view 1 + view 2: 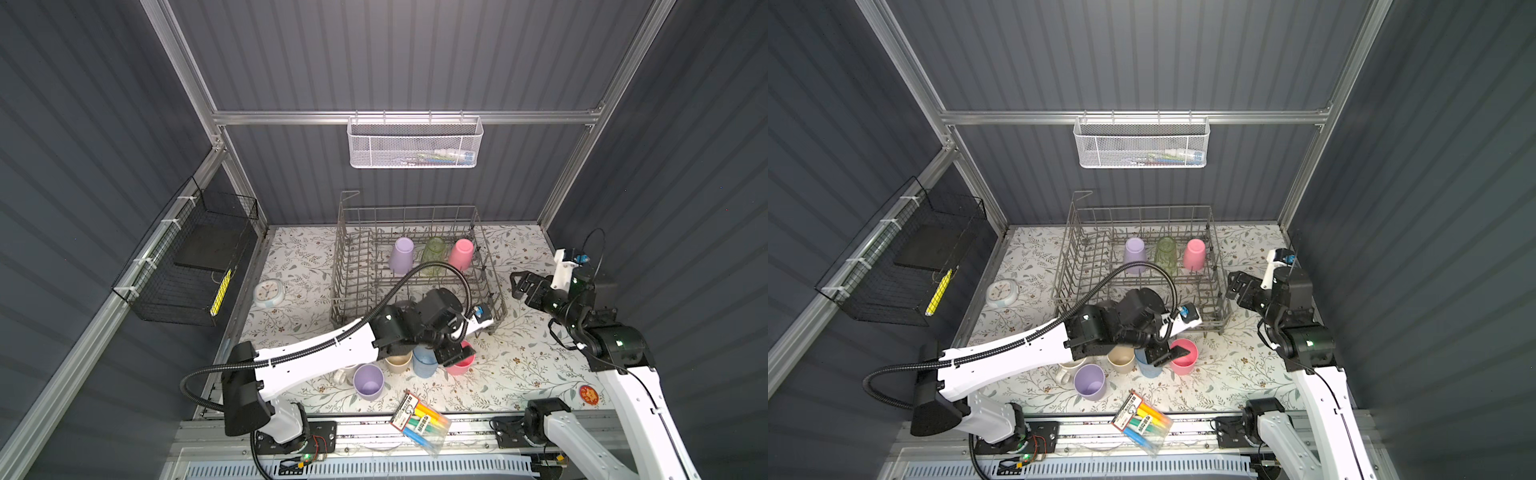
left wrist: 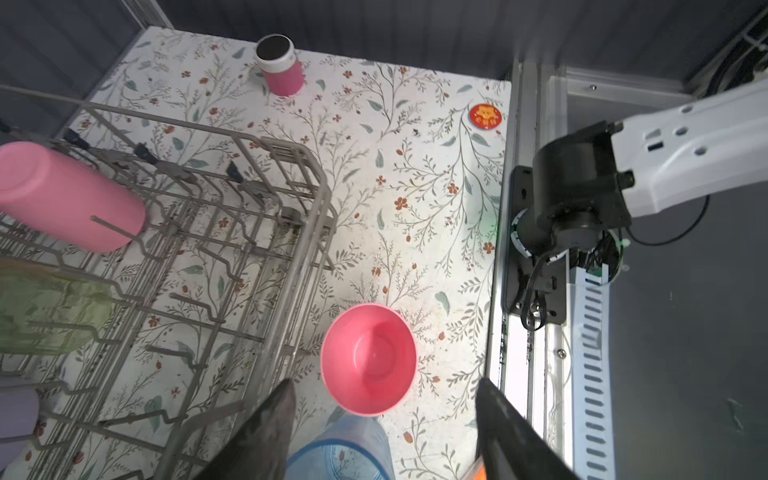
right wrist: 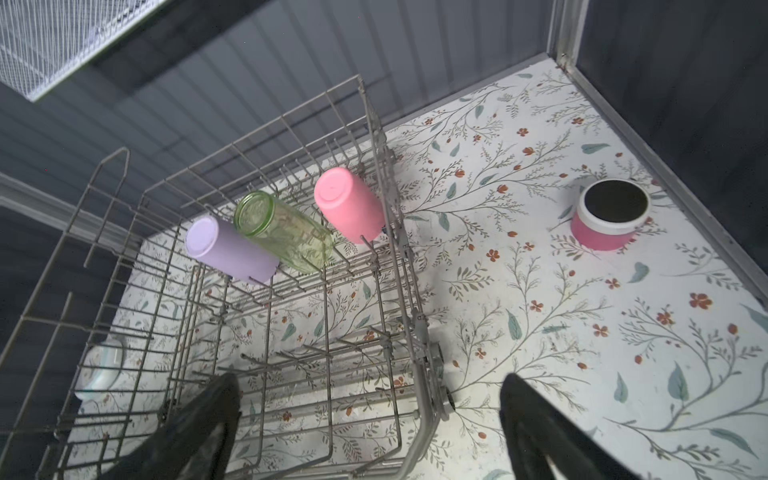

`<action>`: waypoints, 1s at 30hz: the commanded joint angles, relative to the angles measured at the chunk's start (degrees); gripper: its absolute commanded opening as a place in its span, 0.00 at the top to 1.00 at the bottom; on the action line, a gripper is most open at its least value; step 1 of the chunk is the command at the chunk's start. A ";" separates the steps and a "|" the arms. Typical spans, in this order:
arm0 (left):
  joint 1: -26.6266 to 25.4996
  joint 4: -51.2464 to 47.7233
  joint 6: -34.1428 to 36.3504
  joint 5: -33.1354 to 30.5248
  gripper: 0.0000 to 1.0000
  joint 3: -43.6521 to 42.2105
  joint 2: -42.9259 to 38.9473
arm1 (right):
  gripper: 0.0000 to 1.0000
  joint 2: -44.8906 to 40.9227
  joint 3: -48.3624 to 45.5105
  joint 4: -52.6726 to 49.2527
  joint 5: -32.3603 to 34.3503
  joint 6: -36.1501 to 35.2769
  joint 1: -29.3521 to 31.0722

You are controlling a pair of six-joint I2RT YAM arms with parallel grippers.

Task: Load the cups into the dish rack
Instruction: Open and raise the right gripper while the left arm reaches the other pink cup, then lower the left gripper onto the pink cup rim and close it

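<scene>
I had the left gripper (image 2: 384, 381) poised over the loose cups on the table just in front of the dish rack (image 1: 338, 266). Its fingers stood well spread and held nothing. In the left wrist view, an upright pink cup (image 2: 369, 359) sat mouth-up just past the fingertips, roughly centred between them. The translucent blue cup (image 2: 340, 453) stood nearer the wrist, also between the fingers. Both had their long axis vertical, so I judged a straight descent would set the fingers either side of a cup wall; which cup was better placed I could not tell. A beige cup (image 1: 398, 362), a lilac cup (image 1: 368, 381) and a cream mug (image 1: 345, 373) stood further left. A second lilac cup (image 1: 401, 255), the green tumbler (image 1: 433, 254) and a second pink cup (image 1: 462, 254) rested upside down in the rack's far row. The right gripper (image 1: 515, 286) hung wide open and empty beside the rack's right wall, well apart from the loose cups, so the left arm was nearer.
</scene>
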 commanded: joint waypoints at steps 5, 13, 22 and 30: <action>-2.68 -6.41 2.98 -2.56 0.32 3.72 4.29 | 0.03 -1.84 -2.48 1.68 -8.11 5.48 -8.18; -4.16 -10.03 3.52 -3.45 0.33 6.70 10.62 | 0.03 -1.84 -4.93 2.96 -12.38 6.03 -11.10; -4.49 -14.02 4.40 -6.25 0.36 9.89 17.43 | 0.03 -2.31 -5.83 2.43 -13.73 5.32 -12.21; -4.49 -14.85 4.54 -6.70 0.39 10.24 20.34 | 0.03 -2.15 -6.69 2.89 -14.99 5.48 -12.93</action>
